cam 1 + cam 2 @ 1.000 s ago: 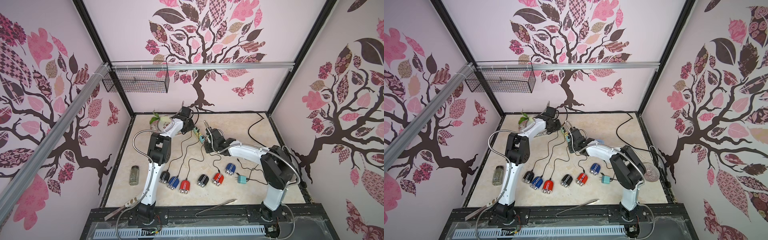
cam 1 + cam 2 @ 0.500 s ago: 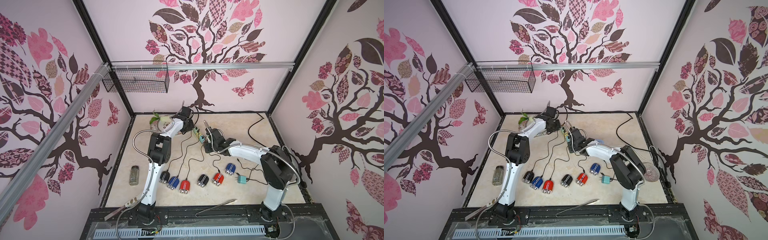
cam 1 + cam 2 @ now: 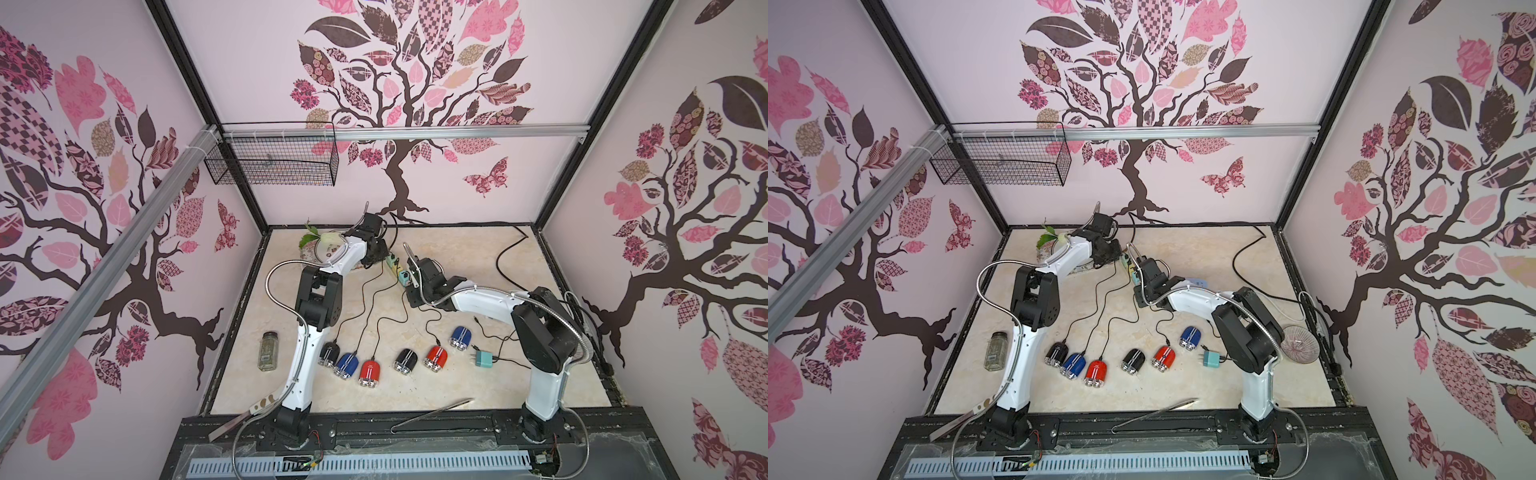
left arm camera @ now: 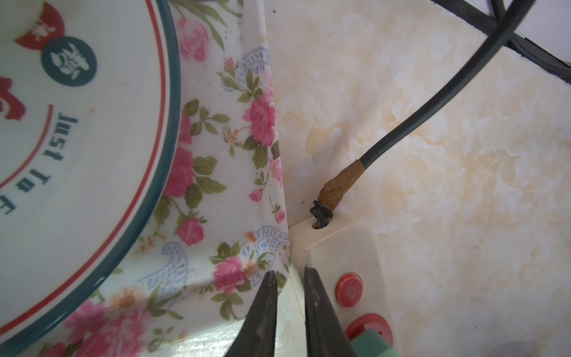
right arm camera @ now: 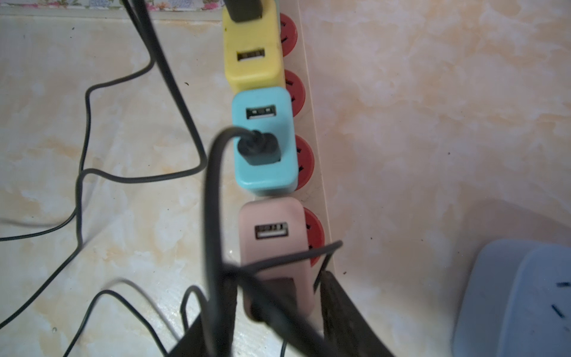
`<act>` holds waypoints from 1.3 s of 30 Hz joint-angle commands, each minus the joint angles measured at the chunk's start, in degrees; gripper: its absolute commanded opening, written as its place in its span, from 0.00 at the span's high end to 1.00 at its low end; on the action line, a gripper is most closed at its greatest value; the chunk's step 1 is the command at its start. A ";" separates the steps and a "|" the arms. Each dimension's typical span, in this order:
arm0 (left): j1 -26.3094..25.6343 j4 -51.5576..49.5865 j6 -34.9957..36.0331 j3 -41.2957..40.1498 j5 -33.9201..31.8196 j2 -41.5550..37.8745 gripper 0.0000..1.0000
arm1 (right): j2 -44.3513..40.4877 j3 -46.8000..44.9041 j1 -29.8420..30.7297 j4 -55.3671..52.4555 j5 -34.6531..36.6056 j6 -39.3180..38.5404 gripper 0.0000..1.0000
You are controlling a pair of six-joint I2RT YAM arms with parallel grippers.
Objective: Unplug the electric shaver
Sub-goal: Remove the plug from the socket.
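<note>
Arms are both reaching from the near rail toward the far middle of the table, elbows bent and wrists tipping down over the power strip [image 4: 340, 247]. The left gripper [image 4: 290, 275] is holding its tips, pinched almost together, at the strip's far end, just beside a red button [image 4: 348, 290] and a flowered tray [image 4: 222, 191] carrying a plate [image 4: 77, 154]. The right gripper [image 5: 275, 284] is standing partway open astride the pink charger [image 5: 272, 247] at the strip's near end; whether it is squeezing, I cannot tell. Black cables [image 5: 213, 201] are crossing over that charger and the fingers. A cyan charger [image 5: 265, 176] and a yellow charger [image 5: 253, 71] are sitting plugged in farther along. Electric shavers [image 3: 370, 374] are lying in a row toward the near edge, well apart from both grippers. A spice jar [image 3: 268, 351] is resting left of the row and a loose teal adapter [image 3: 483, 358] right of it.
</note>
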 commanded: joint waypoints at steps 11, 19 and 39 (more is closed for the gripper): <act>-0.27 -1.22 -0.19 3.66 0.13 2.44 0.82 | 3.06 4.54 -0.31 1.08 0.49 -3.71 0.61; -0.31 -1.66 -0.16 3.66 -0.26 2.80 0.82 | 1.72 3.57 -0.31 1.65 1.01 -4.50 0.70; -0.26 -1.40 -0.62 3.57 -0.79 3.28 0.83 | -3.47 2.65 0.86 2.77 4.32 -6.69 0.71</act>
